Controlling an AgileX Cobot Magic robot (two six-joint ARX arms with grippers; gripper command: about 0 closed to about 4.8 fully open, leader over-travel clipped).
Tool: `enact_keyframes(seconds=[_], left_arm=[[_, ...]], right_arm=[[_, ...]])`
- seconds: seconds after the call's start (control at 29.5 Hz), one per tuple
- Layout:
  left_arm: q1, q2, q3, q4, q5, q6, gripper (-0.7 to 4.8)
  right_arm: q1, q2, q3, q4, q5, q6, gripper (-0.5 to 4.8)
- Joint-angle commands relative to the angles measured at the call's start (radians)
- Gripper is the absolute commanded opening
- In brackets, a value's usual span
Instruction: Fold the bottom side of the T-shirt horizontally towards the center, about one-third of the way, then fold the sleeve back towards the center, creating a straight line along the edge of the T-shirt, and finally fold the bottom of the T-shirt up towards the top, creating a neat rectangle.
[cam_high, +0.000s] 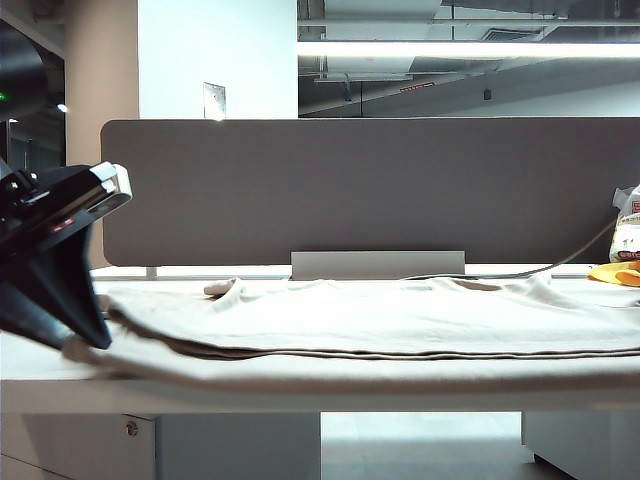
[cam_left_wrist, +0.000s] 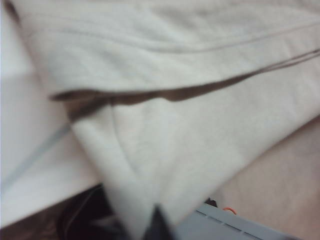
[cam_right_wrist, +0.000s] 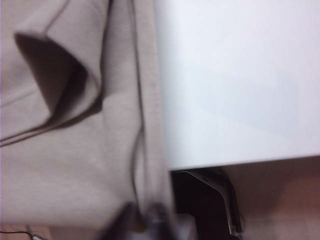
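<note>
Beige T-shirt (cam_high: 400, 315); both hands' tips barely visible, blurred

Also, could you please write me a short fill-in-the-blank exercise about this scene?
The T-shirt lies on a ____ table.
Behind it stands a ____ partition.
In the exterior view the left gripper is at the shirt's ____ end; the right gripper shows only in its wrist view, at the shirt's edge.
Missing: white; grey; left.

T-shirt (cam_high: 400, 315): plain cream
table (cam_high: 300, 385): white
divider (cam_high: 360, 190): grey
left gripper (cam_high: 85, 335): black
packet (cam_high: 628, 235): yellow and white
</note>
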Motion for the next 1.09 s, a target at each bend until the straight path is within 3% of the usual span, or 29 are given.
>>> enact_keyframes(seconds=[0.03, 0.1, 0.2, 0.27, 0.41, 0.61, 0.81, 1.09], left_arm=[[-0.001, -0.003, 0.002, 0.016, -0.032, -0.001, 2.86], [0.000, -0.003, 0.003, 0.017, -0.049, 0.000, 3.50], [0.000, -0.003, 0.005, 0.034, -0.060, 0.000, 4.40], [0.000, -0.003, 0.005, 0.066, -0.061, -0.006, 4.66], [0.000, -0.003, 0.032, 0.136, -0.130, -0.069, 4.67], [0.001, 0.024, 0.160, 0.126, -0.247, -0.039, 4.65], [0.019, 0.114, 0.299, 0.101, -0.244, -0.030, 4.65], [0.175, 0.214, 0.385, 0.108, -0.193, -0.031, 4.61]], right_arm=[[0.000, -0.003, 0.002, 0.030, -0.007, 0.035, 2.83], [0.000, -0.003, 0.003, 0.046, -0.008, 0.047, 3.23], [0.000, -0.004, 0.003, 0.085, -0.019, 0.082, 3.39], [0.000, -0.004, 0.004, 0.133, -0.048, 0.119, 3.39], [0.000, -0.004, 0.005, 0.234, -0.055, 0.201, 3.38], [-0.012, 0.013, 0.040, 0.351, 0.020, 0.235, 3.34], [-0.045, 0.114, 0.157, 0.338, 0.019, 0.235, 3.12], [-0.077, 0.252, 0.303, 0.346, 0.042, 0.234, 3.04]])
